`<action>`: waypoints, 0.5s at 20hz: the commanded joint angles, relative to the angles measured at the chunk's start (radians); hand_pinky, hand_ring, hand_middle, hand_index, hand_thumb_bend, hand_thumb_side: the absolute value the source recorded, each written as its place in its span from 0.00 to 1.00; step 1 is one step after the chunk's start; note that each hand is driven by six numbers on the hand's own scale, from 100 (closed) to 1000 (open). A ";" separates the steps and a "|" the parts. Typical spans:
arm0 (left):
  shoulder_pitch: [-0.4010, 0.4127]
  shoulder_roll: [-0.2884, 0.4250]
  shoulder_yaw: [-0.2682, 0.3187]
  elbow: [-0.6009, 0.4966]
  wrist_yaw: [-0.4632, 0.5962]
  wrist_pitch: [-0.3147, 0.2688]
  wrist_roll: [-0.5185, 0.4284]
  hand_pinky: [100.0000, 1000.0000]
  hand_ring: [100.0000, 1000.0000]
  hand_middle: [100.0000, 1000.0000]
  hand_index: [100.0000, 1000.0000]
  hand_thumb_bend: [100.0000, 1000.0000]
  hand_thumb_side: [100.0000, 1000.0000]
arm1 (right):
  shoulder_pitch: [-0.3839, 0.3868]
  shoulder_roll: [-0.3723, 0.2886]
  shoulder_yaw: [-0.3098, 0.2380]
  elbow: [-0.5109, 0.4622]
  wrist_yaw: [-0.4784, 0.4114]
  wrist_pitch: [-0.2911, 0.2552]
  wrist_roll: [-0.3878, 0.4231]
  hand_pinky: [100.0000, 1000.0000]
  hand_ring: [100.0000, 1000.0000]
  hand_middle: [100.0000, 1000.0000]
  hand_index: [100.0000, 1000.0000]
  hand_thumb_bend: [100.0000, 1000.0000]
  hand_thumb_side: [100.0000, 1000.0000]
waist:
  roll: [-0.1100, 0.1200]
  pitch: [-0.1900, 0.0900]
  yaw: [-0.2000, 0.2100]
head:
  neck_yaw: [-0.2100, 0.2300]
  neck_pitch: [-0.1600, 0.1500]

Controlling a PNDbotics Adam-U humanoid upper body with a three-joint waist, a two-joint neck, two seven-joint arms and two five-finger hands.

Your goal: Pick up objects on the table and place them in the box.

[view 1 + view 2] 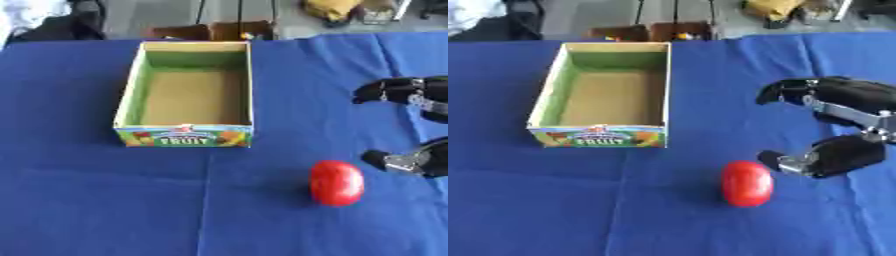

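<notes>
A red, egg-shaped fruit like a tomato [746, 183] lies on the blue tablecloth near the front right. Behind it to the left stands an open cardboard box [129, 95] with a green inside and "FRUIT" printed on its front; nothing shows inside it. My right hand [846, 117] comes in from the right edge. It is open, with its fingers above and its thumb [789, 161] below spread wide. The thumb tip sits just right of the fruit, apart from it. My left hand shows in neither view.
The blue cloth [79, 200] covers the whole table. Beyond the far edge are brown cartons [210, 31], a yellow bag [328, 9] and dark shapes on the floor.
</notes>
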 commanded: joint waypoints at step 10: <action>-0.019 0.006 -0.001 -0.014 0.003 0.002 -0.007 0.83 0.92 0.92 0.92 0.00 1.00 | 0.009 -0.009 -0.002 -0.014 -0.057 0.012 -0.102 0.88 1.00 0.96 1.00 0.64 1.00 | -0.005 -0.010 -0.004 | -0.025 -0.014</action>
